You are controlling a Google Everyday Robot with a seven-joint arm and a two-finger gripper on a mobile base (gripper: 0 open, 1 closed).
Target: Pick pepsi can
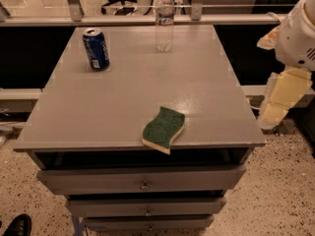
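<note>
Reach comes first: the can (96, 48) stands upright near the bench's (147, 92) far left corner, well apart from the end effector (283, 96) beyond the right edge; that is open. Cross above the sponge (164, 129), avoiding the bottle (165, 21).

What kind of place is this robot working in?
Probably an office or lab: a drawer cabinet on speckled floor, a rolling chair behind it. The gripper hangs right of the cabinet, away from the can.
</note>
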